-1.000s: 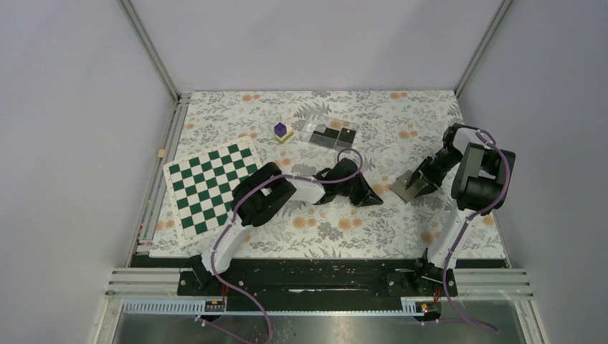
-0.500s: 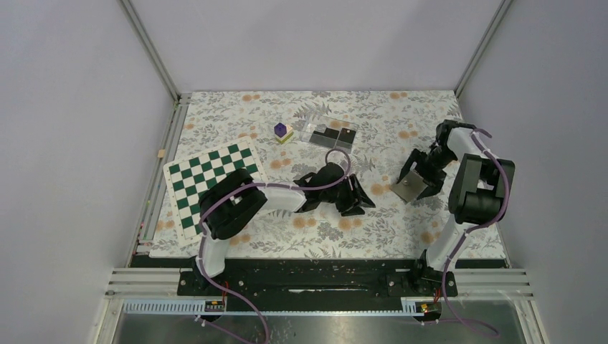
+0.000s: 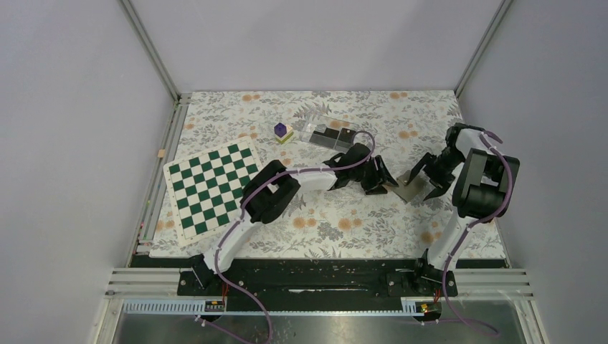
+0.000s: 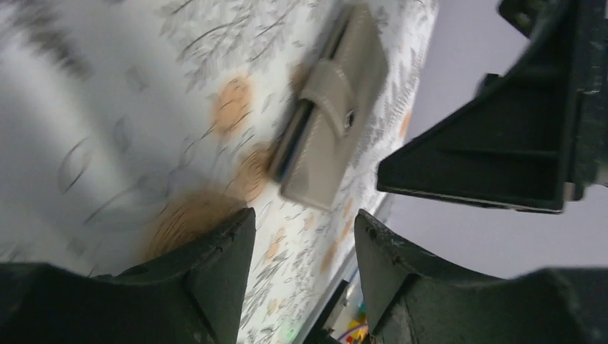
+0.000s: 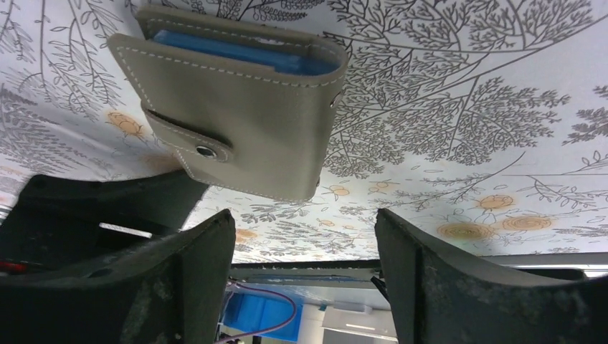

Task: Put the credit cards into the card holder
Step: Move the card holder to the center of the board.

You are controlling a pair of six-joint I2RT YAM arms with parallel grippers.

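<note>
**A:** Where is the card holder [image 3: 409, 188] lying?

**B:** It is lying flat on the flowered table [image 3: 344, 229], right of the middle, between the two grippers. It is folded shut. Its strap is reaching over the cover to the dot clasp, and a blue edge is showing along one side.

**A:** What is the left gripper [image 3: 382, 179] doing?

**B:** It is hovering just left of the holder with its fingers parted, gripping nothing. Its wrist camera is showing the holder beyond the fingertips, somewhat blurred.

**A:** And the right gripper [image 3: 429, 179]?

**B:** It is standing just right of the holder, its jaws spread wide with nothing between them. I cannot tell whether a fingertip is touching the holder.

**A:** The credit cards [image 3: 326, 136]?

**B:** They are showing as dark rectangles inside the clear plastic box [image 3: 310, 127] at the far middle, well apart from the holder. A purple cube [image 3: 280, 129] is sitting just left of that box, and a green-and-white chessboard [image 3: 211, 186] is lying on the left side.
</note>
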